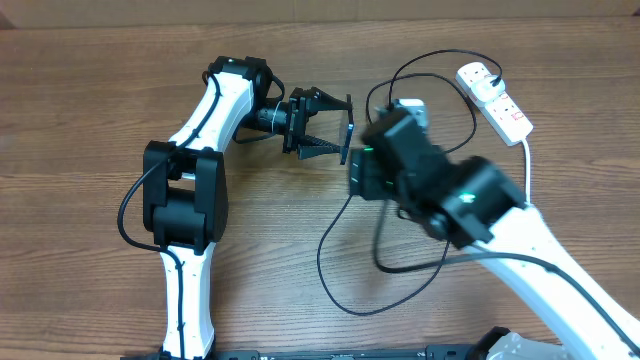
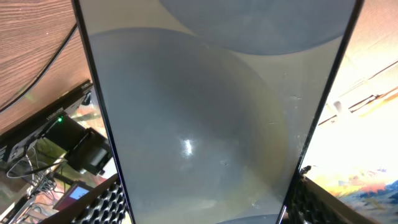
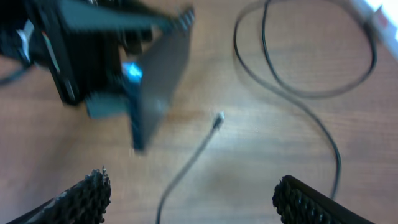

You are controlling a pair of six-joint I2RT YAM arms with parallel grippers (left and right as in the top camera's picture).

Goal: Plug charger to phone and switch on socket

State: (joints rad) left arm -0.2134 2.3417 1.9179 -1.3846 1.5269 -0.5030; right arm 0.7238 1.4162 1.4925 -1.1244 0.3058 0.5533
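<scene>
My left gripper (image 1: 348, 130) holds the phone (image 1: 349, 142) off the table, edge-up as seen from overhead. In the left wrist view the phone's pale screen (image 2: 205, 112) fills the space between my fingers (image 2: 102, 205), which are shut on its long edges. The charger, a thin black cable (image 1: 340, 270), loops over the table, and its small connector tip (image 3: 219, 119) lies free on the wood. My right gripper (image 3: 193, 193) moves open high above the table, holding nothing. The phone (image 3: 158, 81) stands to the tip's left. The white socket (image 1: 495, 100) lies at the far right.
The socket's thick white cord (image 1: 527, 165) runs down along my right arm (image 1: 480, 200). More black cable loops (image 3: 305, 93) lie between the right gripper and the socket (image 3: 379, 9). The left arm's base (image 1: 226, 355) stands at the left.
</scene>
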